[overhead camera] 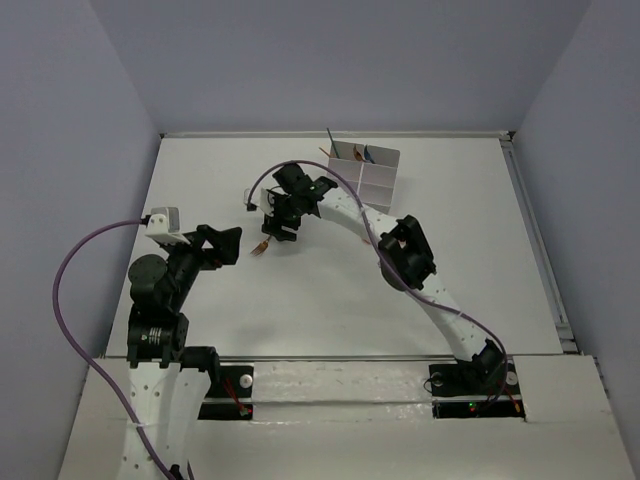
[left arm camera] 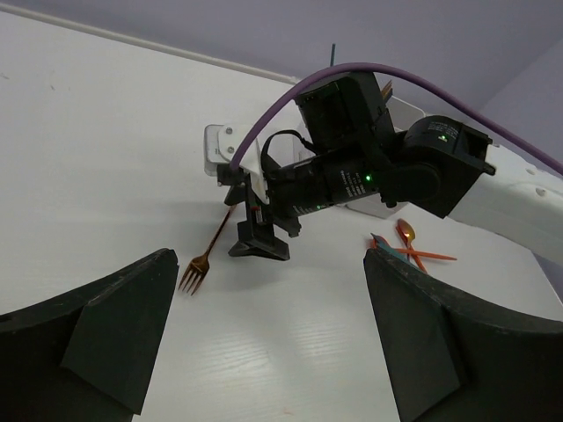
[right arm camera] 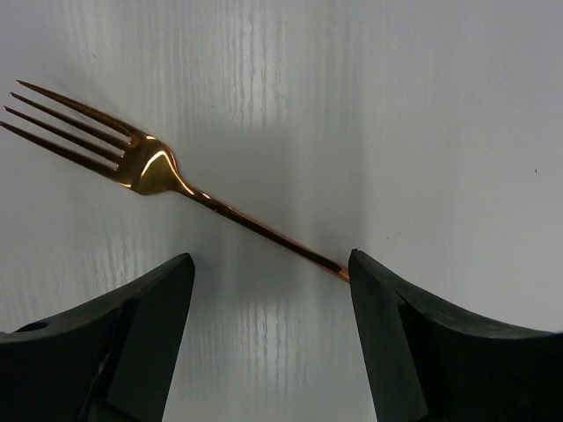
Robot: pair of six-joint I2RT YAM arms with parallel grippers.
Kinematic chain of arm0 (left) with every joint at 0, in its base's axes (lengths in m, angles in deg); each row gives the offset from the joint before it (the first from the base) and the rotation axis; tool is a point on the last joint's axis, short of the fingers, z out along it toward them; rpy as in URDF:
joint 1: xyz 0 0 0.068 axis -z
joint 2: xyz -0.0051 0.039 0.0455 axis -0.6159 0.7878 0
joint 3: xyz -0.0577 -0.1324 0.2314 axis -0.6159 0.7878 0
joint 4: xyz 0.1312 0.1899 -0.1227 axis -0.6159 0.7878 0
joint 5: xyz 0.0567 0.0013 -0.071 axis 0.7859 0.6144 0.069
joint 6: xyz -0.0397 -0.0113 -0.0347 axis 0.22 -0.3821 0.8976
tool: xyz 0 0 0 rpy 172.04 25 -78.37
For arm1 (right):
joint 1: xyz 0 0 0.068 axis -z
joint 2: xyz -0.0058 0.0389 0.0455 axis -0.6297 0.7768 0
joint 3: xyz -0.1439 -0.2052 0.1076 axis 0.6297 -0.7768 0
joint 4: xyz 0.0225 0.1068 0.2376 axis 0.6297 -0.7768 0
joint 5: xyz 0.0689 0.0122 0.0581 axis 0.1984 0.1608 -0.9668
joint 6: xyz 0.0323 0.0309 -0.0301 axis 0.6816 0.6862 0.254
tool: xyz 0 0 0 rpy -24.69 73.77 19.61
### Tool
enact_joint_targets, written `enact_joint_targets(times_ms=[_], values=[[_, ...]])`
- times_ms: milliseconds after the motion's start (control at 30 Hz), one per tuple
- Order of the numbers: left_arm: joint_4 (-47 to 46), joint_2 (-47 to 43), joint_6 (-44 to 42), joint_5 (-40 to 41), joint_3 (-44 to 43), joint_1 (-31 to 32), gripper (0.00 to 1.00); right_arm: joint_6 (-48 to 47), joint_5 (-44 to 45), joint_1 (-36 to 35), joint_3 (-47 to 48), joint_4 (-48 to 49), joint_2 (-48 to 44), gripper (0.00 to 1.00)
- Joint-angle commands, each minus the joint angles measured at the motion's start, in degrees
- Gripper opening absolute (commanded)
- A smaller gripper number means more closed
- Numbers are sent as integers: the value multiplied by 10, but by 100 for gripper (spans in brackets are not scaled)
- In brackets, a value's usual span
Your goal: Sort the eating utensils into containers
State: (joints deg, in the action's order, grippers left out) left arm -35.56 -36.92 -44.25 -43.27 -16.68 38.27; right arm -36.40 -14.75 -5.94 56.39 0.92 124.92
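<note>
An orange-brown fork (right arm camera: 149, 163) lies flat on the white table, tines to the front left. It also shows in the top view (overhead camera: 261, 246) and in the left wrist view (left arm camera: 202, 258). My right gripper (right arm camera: 271, 260) is open just above it, and the fork's handle end meets the right fingertip (right arm camera: 362, 268). In the top view the right gripper (overhead camera: 276, 231) points down at the fork. The white container block (overhead camera: 366, 171) stands at the back and holds an orange and some teal utensils. My left gripper (left arm camera: 271, 262) is open and empty, to the left of the fork (overhead camera: 228, 244).
An orange spoon (left arm camera: 407, 236) and a teal utensil (left arm camera: 383, 245) lie crossed on the table under the right arm. A small white camera mount sits on the right wrist. Purple cables (overhead camera: 70, 262) loop off both arms. Grey walls close in the table.
</note>
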Motion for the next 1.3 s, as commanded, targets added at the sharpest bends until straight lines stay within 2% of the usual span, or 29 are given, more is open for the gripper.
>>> enact_joint_targets(times_ms=[0,233,333,400,500,567,633,667,733,767,800,867,967,1100,1233,1267], values=[[-22,7,-4,-13,-13,-4,99,-24,-18,-11,33,31,14,77],[-23,10,-5,-18,-13,-4,99,-20,-46,-17,45,21,38,75],[-23,10,-4,-18,-13,-4,99,-9,-58,-17,38,18,47,70],[-24,11,-5,-18,-13,-4,99,-1,-60,-17,26,21,49,62],[-24,10,-5,-17,-13,-4,99,20,-57,-17,11,28,38,36],[-24,8,-5,-17,-13,-4,99,31,-63,-17,-20,42,24,24],[-24,6,-5,-16,-13,-4,99,45,-71,-17,-25,37,9,21],[-24,6,-5,-15,-13,-4,99,52,-71,-17,-31,41,2,17],[-24,3,-4,-15,-13,-4,99,76,-65,-17,-78,59,-28,14],[-24,0,-5,-15,-13,-4,99,88,-54,-22,-101,98,-42,11],[-24,0,-5,-15,-12,-4,99,116,-45,-22,-162,122,-58,8],[-25,-1,-4,-16,-13,-4,99,155,-16,-30,-227,218,-111,7],[-26,-2,-4,-17,-12,-4,99,244,51,-45,-323,304,-171,7],[-27,-1,-4,-20,-11,-4,99,325,114,-77,-393,343,-216,7],[-27,-3,-4,-20,-11,-4,99,336,162,-83,-418,341,-219,16],[-27,-2,-4,-20,-11,-4,99,335,165,-88,-419,336,-216,21]])
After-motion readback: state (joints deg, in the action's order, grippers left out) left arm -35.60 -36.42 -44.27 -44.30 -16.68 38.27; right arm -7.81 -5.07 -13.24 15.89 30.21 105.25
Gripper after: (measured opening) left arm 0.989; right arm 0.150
